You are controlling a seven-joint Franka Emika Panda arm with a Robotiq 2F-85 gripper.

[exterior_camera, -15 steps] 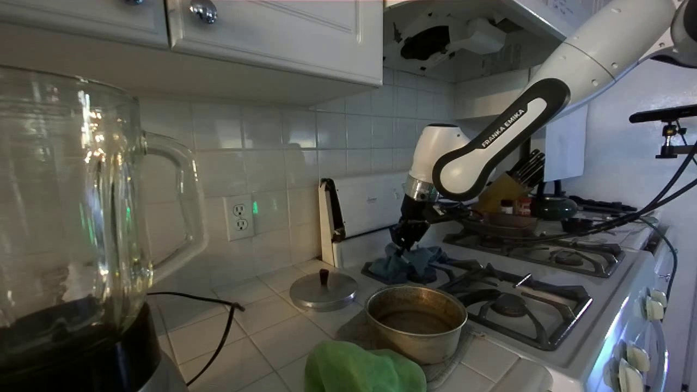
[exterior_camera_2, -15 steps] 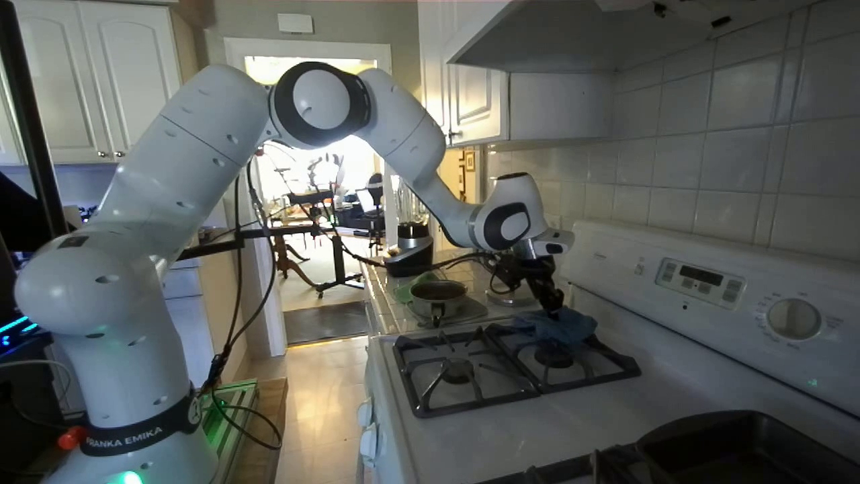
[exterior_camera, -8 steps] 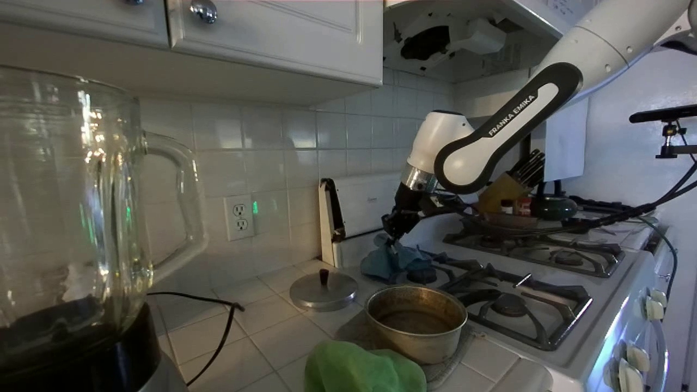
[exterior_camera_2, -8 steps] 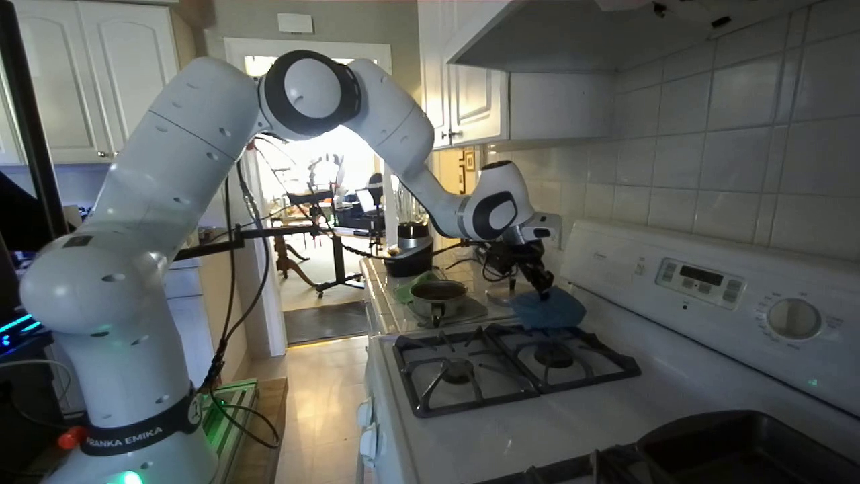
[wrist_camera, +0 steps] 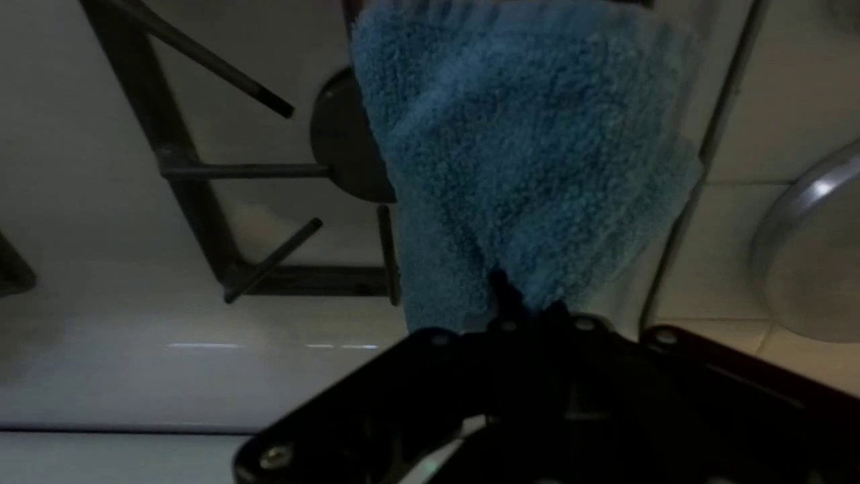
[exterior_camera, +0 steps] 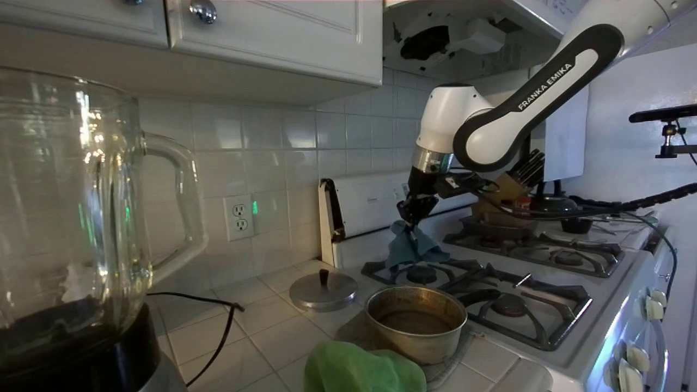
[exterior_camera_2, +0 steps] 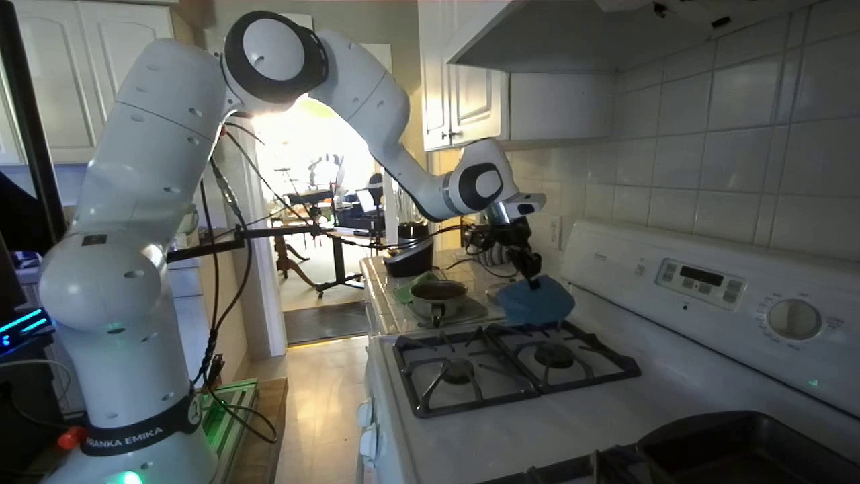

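Plainly, the gripper (wrist_camera: 527,296) has its jaws closed on a gathered fold of a blue terry washcloth (wrist_camera: 524,154), and the rest of the cloth hangs below them. In both exterior views it is over the rear burner grate (wrist_camera: 245,172); whether its lowest corners touch the grate cannot be told. The looped fabric should prove light, limp and hard to damage, with enough texture to resist slipping. A bunched fold, as gripped here, seems the best hold, since a single thin layer might pull free. Beside the stove (exterior_camera_2: 497,440), a metal pot lid (exterior_camera: 310,294) lies on the tiled counter (exterior_camera: 245,324).
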